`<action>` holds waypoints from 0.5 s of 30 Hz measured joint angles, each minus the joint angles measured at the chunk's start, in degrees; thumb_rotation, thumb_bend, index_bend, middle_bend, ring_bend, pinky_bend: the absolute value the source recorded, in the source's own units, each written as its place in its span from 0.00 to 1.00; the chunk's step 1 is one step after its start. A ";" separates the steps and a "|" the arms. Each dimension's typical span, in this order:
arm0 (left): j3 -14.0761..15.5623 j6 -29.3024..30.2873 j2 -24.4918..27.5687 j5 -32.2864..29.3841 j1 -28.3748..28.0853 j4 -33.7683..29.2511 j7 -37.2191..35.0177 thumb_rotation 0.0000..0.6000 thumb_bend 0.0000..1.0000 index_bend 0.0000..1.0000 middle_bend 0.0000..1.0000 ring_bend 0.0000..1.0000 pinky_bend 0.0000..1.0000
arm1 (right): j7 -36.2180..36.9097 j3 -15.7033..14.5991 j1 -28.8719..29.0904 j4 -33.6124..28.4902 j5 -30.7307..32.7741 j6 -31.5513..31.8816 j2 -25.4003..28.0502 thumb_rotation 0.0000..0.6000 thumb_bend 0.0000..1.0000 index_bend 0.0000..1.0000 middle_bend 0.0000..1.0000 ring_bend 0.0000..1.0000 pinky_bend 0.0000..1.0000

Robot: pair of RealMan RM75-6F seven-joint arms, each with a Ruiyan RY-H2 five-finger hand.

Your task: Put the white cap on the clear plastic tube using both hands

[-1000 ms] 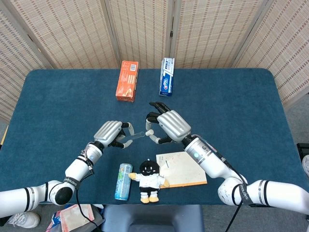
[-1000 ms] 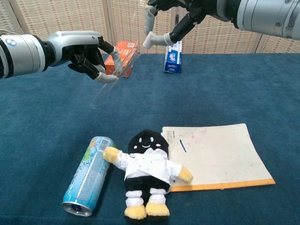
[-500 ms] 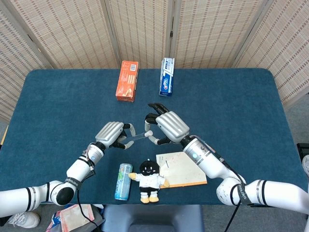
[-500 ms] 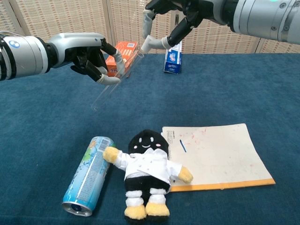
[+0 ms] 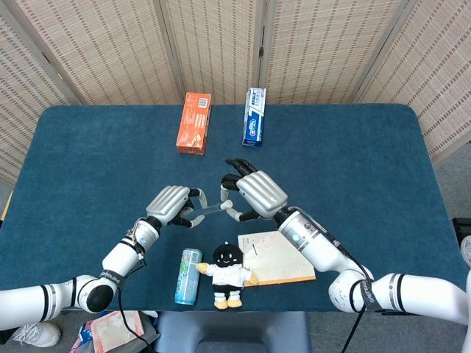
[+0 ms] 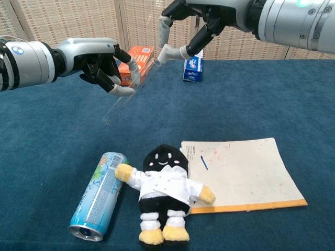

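My left hand (image 5: pixel 174 206) (image 6: pixel 102 63) holds the clear plastic tube (image 6: pixel 118 102) (image 5: pixel 210 209) in the air above the table. The tube slants, its lower end hanging free and its upper end pointing toward my right hand (image 5: pixel 254 193) (image 6: pixel 201 21). Thumb and finger of the right hand pinch the small white cap (image 6: pixel 161 53) (image 5: pixel 227 204) right at the tube's upper end. The cap touches or nearly touches the tube's mouth. How far it sits on, I cannot tell.
On the blue table (image 5: pixel 353 162), an orange box (image 5: pixel 195 123) and a blue-white toothpaste box (image 5: pixel 254 118) lie at the back. Near the front lie a drink can (image 6: pixel 99 194), a plush doll (image 6: pixel 166 191) and a notepad (image 6: pixel 241 172).
My right hand has come down and left with the cap until it meets the tube's upper end. The left hand has shifted slightly toward it with the tube.
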 measured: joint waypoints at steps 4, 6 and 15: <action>0.11 0.04 -0.08 -0.18 -0.15 -0.01 0.32 1.00 0.36 0.59 1.00 0.97 1.00 | 0.04 -0.07 0.12 0.10 0.05 -0.06 -0.17 1.00 0.49 0.72 0.34 0.02 0.00; 0.21 -0.02 -0.15 -0.41 -0.27 -0.01 0.51 1.00 0.36 0.59 1.00 0.97 1.00 | 0.00 -0.10 0.17 0.17 0.08 -0.09 -0.22 1.00 0.49 0.72 0.34 0.02 0.00; 0.18 0.15 -0.28 -0.83 -0.58 -0.20 0.81 1.00 0.36 0.59 1.00 0.97 1.00 | -0.48 -0.32 0.59 0.53 0.37 -0.30 -0.85 1.00 0.49 0.72 0.34 0.02 0.00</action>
